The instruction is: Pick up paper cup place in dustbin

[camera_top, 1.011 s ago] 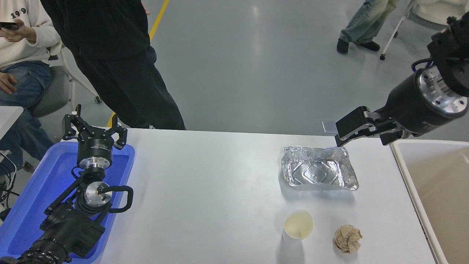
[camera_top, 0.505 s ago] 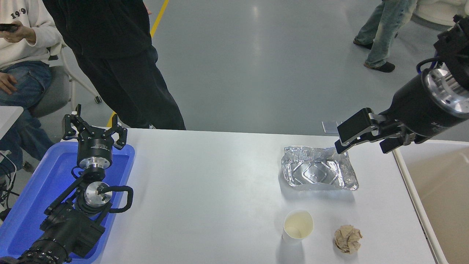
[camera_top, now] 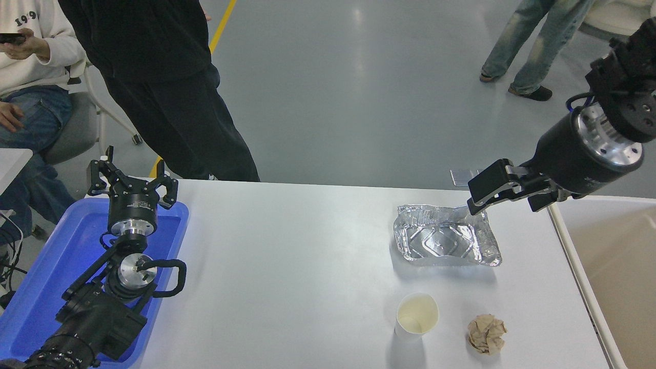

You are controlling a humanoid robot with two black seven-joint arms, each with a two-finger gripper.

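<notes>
Cup [camera_top: 416, 316] not picked yet, near side | right gripper [camera_top: 474, 201] far off, grip unclear | bin [camera_top: 610, 256] waits right.

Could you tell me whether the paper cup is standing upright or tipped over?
Upright: the cup stands on its base on the table, round rim facing up, cream inside visible.

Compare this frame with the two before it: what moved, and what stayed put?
The right hand shifted only slightly near the foil tray's far corner, its wrist lowering and turning; nothing was grasped or released. The paper cup, paper ball, tray and parked left hand stayed put.
</notes>
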